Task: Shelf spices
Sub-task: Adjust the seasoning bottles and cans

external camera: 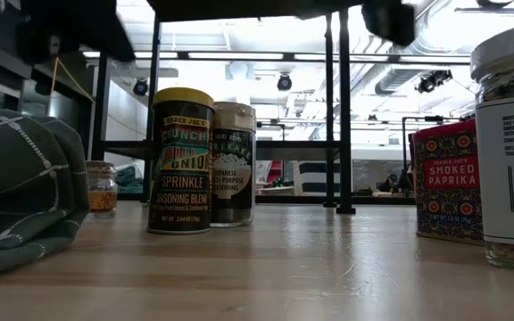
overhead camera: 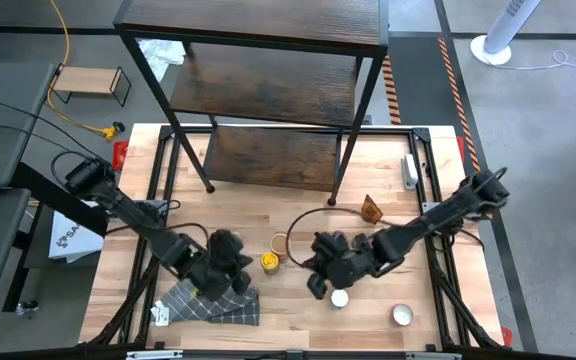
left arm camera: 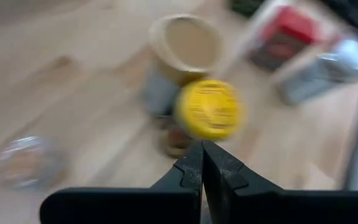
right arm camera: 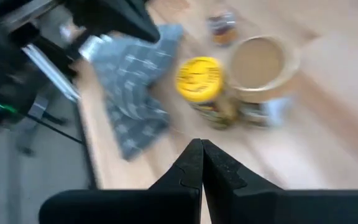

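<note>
- Left hand (overhead camera: 236, 262): fingers clenched together, nothing between them; it hovers over the near-left part of the surface (overhead camera: 268, 215), just above the grey checked cloth (overhead camera: 218, 303).
- Left wrist view: the closed fingertips (left arm camera: 202, 163) point at the yellow-lidded jar (left arm camera: 208, 109), close ahead but apart from it.
- Right hand (overhead camera: 320, 268): also clenched and empty, near the centre of the surface, just to the right of the same jar.
- Right wrist view: its closed fingertips (right arm camera: 201, 160) face the yellow lid from the opposite side, with the cloth beyond.
- Yellow-lidded jar stands upright between the two hands, touching or just beside a tan-lidded jar (overhead camera: 280, 243).
- White-lidded jar (overhead camera: 340, 297) stands just in front of the right hand; a tin with a silver top (overhead camera: 402, 315) sits near the right front edge.
- Red smoked paprika tin (external camera: 444, 183) is upright in the low view.
- Small amber jar (overhead camera: 370, 209) sits near the shelf (overhead camera: 268, 80), which stands at the far side of the surface; no spice shows on its boards.
</note>
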